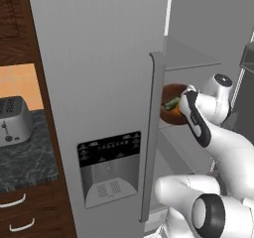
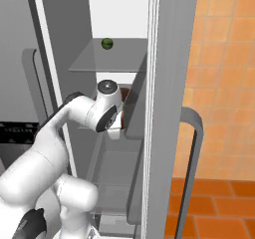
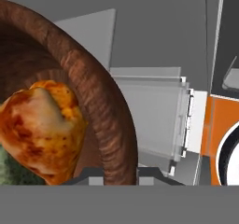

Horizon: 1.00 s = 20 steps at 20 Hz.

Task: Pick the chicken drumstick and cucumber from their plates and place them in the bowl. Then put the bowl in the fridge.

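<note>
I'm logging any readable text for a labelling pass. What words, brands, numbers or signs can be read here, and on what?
No text can be read anywhere.
Dispenser panel on the fridge door: rows of small pale marks, too small and blurred to read.
Toaster: no legible marking.
Bowl: no lettering.

The fridge [image 1: 99, 73] dispenser panel's markings are too small to read.

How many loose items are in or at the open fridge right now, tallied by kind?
Bowls: 1, the bowl, gripped at its rim by the gripper
Drumsticks: 1, the chicken drumstick in the bowl
Cucumbers: 1, the cucumber in the bowl
Green round items: 1, a green ball on the upper shelf
Total: 4
</note>
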{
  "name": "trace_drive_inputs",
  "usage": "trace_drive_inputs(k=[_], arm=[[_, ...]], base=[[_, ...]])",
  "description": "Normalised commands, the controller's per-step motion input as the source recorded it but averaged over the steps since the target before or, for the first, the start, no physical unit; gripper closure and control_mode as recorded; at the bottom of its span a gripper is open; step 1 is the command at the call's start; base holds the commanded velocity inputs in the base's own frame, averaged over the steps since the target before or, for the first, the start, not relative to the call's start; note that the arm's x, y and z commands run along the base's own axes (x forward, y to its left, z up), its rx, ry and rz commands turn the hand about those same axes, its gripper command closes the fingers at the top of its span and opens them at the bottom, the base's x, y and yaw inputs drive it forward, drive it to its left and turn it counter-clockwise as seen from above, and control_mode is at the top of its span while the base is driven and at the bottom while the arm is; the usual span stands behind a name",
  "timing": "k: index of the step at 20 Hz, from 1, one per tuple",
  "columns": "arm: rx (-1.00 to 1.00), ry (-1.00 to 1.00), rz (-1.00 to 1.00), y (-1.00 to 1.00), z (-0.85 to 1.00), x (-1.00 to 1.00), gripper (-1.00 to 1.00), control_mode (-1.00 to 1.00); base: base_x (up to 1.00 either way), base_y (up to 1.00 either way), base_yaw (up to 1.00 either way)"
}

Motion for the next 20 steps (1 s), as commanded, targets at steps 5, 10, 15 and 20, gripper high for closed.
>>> trace_drive_inputs(k=[5, 10, 15, 20], arm=[[0.00, 0.00, 0.00, 0.00, -0.24, 0.65, 1.00, -1.00], [0.00, 0.00, 0.02, 0.00, -0.27, 0.29, 1.00, -1.00], [0.00, 0.00, 0.00, 0.00, -0.31, 0.31, 1.00, -1.00], [0.00, 0.00, 0.00, -0.01, -0.10, 0.48, 1.00, -1.00]], base=[[0.00, 0.00, 0.00], [0.00, 0.00, 0.00], [0.00, 0.00, 0.00], [0.00, 0.00, 0.00]])
